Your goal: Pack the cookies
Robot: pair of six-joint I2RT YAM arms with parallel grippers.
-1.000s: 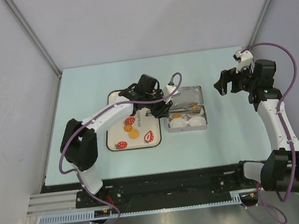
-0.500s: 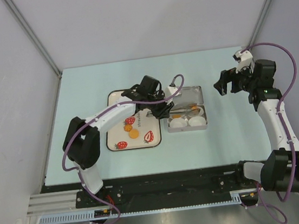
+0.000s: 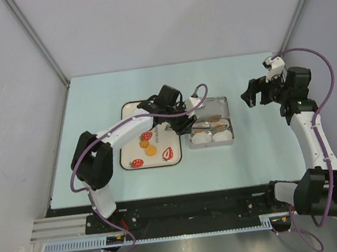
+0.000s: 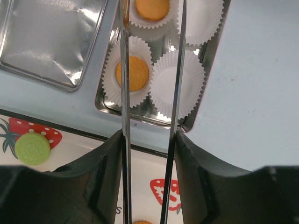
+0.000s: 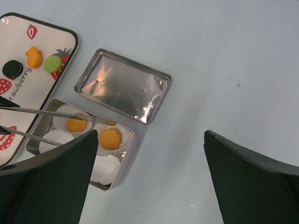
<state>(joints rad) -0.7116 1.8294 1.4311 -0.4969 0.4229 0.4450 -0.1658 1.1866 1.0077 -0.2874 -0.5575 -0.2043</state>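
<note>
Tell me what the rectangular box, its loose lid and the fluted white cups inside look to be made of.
Rectangular silver box: thin metal, probably tinplate, glossy; its walls mirror the light.
Loose rectangular lid: apparently the same metal, shiny, with crinkled reflections that suggest a thin, slightly dented sheet.
Fluted white cups: likely paper, matte, with finely pleated sides and scalloped rims.

- You work in a robot lab booth: plain grey walls on metal posts.
- Your pale-blue table has a metal mounting rail.
</note>
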